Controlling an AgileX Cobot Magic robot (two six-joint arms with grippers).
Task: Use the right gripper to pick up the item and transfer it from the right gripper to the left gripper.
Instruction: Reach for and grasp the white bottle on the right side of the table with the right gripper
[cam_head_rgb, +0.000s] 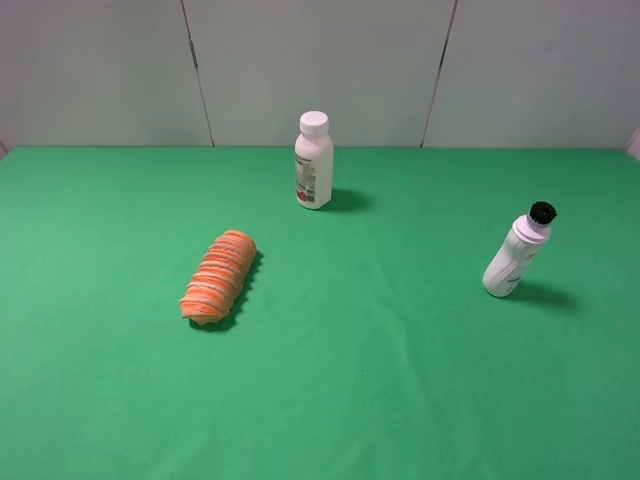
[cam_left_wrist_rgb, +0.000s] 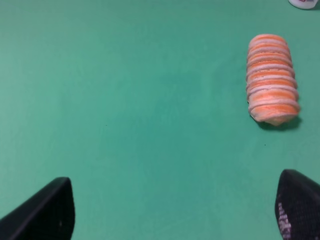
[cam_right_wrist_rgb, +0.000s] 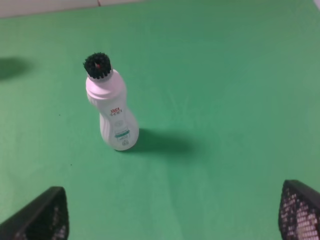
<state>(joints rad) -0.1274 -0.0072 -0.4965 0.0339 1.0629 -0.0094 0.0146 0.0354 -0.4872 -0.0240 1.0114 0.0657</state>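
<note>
A white bottle with a black brush cap (cam_head_rgb: 518, 253) stands upright on the green table at the right; it also shows in the right wrist view (cam_right_wrist_rgb: 111, 109). My right gripper (cam_right_wrist_rgb: 172, 215) is open and empty, well short of that bottle. An orange-and-white striped roll (cam_head_rgb: 219, 277) lies at the left and also shows in the left wrist view (cam_left_wrist_rgb: 271, 77). My left gripper (cam_left_wrist_rgb: 175, 210) is open and empty, apart from the roll. Neither gripper shows in the exterior high view.
A white bottle with a white cap and label (cam_head_rgb: 313, 161) stands at the back middle of the green cloth (cam_head_rgb: 380, 360). A grey panelled wall (cam_head_rgb: 320, 70) closes the far side.
</note>
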